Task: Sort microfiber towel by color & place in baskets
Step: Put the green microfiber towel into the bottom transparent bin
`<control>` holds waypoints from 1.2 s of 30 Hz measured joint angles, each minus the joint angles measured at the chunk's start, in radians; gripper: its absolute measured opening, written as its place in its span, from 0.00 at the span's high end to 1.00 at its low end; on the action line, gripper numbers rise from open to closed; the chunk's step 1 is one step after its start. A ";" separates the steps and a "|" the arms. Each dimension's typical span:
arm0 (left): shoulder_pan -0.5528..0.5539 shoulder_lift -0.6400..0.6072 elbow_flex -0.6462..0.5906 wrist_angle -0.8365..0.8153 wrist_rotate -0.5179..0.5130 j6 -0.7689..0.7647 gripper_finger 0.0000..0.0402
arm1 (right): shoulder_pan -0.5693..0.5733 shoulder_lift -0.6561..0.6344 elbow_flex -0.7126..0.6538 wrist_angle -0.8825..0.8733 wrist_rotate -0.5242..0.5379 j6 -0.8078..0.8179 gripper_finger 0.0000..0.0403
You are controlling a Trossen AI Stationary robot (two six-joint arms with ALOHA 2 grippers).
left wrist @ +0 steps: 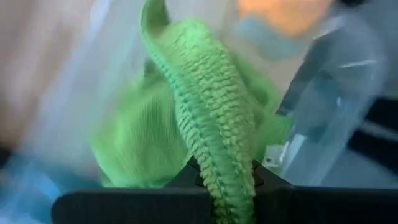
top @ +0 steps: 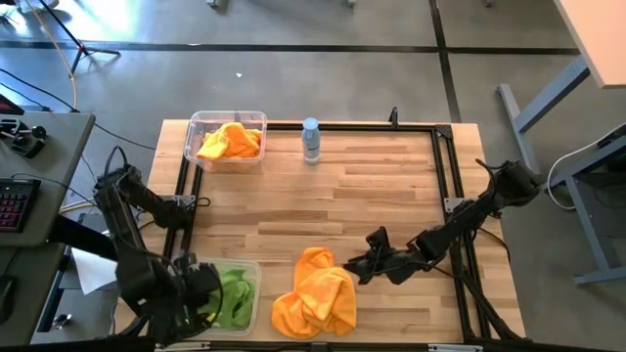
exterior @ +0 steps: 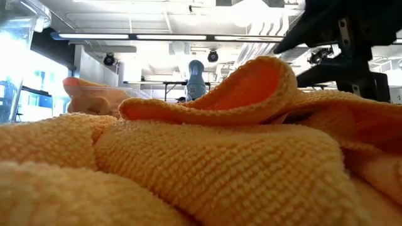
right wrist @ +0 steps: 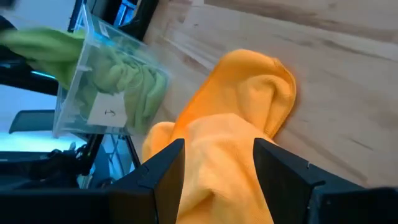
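Note:
My left gripper (top: 201, 298) is over the near-left clear basket (top: 257, 293) and is shut on a lime green towel (left wrist: 186, 112). More green cloth (top: 233, 293) lies inside that basket (right wrist: 106, 106). A heap of orange towels (top: 315, 293) lies on the table's near middle and fills the low view (exterior: 220, 157). My right gripper (top: 354, 266) stands open at the heap's right edge, slanting down from the right. In its wrist view the fingers (right wrist: 174, 168) stand on either side of the orange cloth (right wrist: 236, 112). The far-left basket (top: 196, 122) holds an orange towel (top: 233, 142). My left gripper pinches a raised fold of the green towel (left wrist: 217, 162) between its two fingers, coming from above and pointing steeply down. The cloth runs on from the fingers down into the basket, onto the other green cloth. My right gripper: I cannot tell whether its fingers touch the orange heap.
A small clear water bottle (top: 311, 140) with a blue cap stands at the far middle of the table. A black frame (top: 440, 132) runs along the table's edges. Bare wood (top: 372, 186) lies between the bottle and the orange heap.

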 joint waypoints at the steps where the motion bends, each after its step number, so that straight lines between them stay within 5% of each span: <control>1: 0.000 0.000 -0.031 0.026 0.036 -0.081 1.00 | -0.001 0.001 0.010 -0.012 0.004 0.000 0.54; 8: -0.022 0.002 -0.190 0.155 0.069 -0.622 1.00 | -0.004 0.002 0.053 -0.074 0.006 -0.019 0.54; 12: -0.023 0.004 -0.266 0.201 0.068 -0.807 1.00 | -0.004 0.002 0.053 -0.097 0.006 -0.027 0.54; 21: 0.005 0.040 -0.377 0.373 0.024 -0.812 1.00 | -0.004 0.002 0.053 -0.131 0.004 -0.064 0.54; 36: 0.011 0.221 -0.373 0.412 0.066 -0.812 1.00 | -0.004 0.002 0.053 -0.133 -0.029 -0.070 0.54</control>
